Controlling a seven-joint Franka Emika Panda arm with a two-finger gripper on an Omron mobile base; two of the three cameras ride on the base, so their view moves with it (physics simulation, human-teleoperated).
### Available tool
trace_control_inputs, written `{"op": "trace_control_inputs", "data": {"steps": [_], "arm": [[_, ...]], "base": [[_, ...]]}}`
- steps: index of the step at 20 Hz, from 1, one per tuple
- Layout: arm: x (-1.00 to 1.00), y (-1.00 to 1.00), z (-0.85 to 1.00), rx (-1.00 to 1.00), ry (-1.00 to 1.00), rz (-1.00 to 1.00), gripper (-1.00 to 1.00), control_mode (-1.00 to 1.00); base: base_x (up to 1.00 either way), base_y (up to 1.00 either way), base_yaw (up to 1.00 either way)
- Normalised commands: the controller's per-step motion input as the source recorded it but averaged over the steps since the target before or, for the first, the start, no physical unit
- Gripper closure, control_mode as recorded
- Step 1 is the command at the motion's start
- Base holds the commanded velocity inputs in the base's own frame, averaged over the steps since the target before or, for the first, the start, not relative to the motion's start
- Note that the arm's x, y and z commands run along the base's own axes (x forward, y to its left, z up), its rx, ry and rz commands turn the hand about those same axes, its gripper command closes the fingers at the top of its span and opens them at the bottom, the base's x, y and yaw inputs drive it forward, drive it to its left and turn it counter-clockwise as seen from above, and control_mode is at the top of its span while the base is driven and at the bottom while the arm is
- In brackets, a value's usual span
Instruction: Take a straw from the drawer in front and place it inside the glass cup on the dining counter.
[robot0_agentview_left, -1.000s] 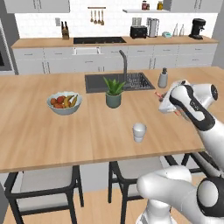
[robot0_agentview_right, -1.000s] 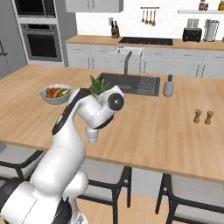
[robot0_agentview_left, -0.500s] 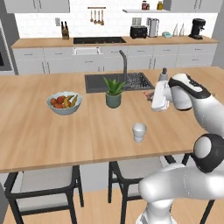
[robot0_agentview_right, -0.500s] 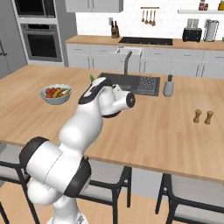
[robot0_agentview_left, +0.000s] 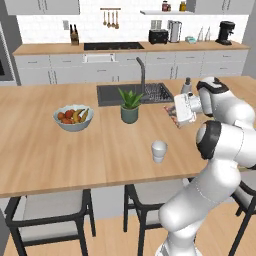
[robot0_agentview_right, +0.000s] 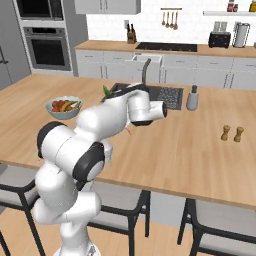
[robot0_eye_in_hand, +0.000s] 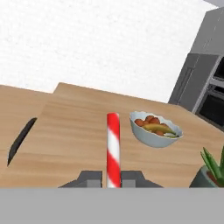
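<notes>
My gripper (robot0_eye_in_hand: 113, 180) is shut on the red-and-white striped straw (robot0_eye_in_hand: 113, 146), which sticks out straight ahead between the fingertips. From the left base camera the hand hovers over the dining counter (robot0_agentview_left: 50, 155), right of the sink, with the gripper (robot0_agentview_left: 176, 115) pointing left and the straw (robot0_agentview_left: 171, 118) showing as a short reddish piece at its tip. The glass cup (robot0_agentview_left: 159, 150) stands upright on the counter, below and left of the hand, nearer the front edge and apart from it. The drawer is open in the back counter.
A potted plant (robot0_agentview_left: 129, 106) stands left of the hand by the dark sink (robot0_agentview_left: 112, 94) and tap. A fruit bowl (robot0_agentview_left: 73, 117) sits further left. A soap dispenser (robot0_agentview_left: 186, 85) is behind the hand. Salt and pepper shakers (robot0_agentview_right: 232, 133) stand far right.
The arm has swung the hand from the counter's right edge leftward over the counter and turned it to point left, with the straw still held. The cup and other items have stayed put.
</notes>
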Motion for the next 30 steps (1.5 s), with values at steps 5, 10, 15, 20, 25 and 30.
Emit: {"op": "trace_control_inputs", "data": {"steps": [5,10,15,20,25,30], "arm": [[0.0,0.26,0.0,0.06,0.14,0.0,1.0,-1.0],[0.0,0.27,-0.02,0.13,0.02,0.0,1.0,-1.0],[0.0,0.16,-0.18,0.16,0.0,0.01,1.0,-1.0],[0.0,0.2,-0.11,0.11,0.01,0.0,1.0,-1.0],[-0.01,0.17,-0.01,0.1,0.01,0.0,1.0,-1.0],[-0.03,0.18,-0.08,0.03,0.01,0.0,1.0,-1.0]], "base": [[0.0,0.0,0.0],[0.0,0.0,0.0],[0.0,0.0,0.0],[0.0,0.0,0.0],[0.0,0.0,0.0],[0.0,0.0,0.0]]}}
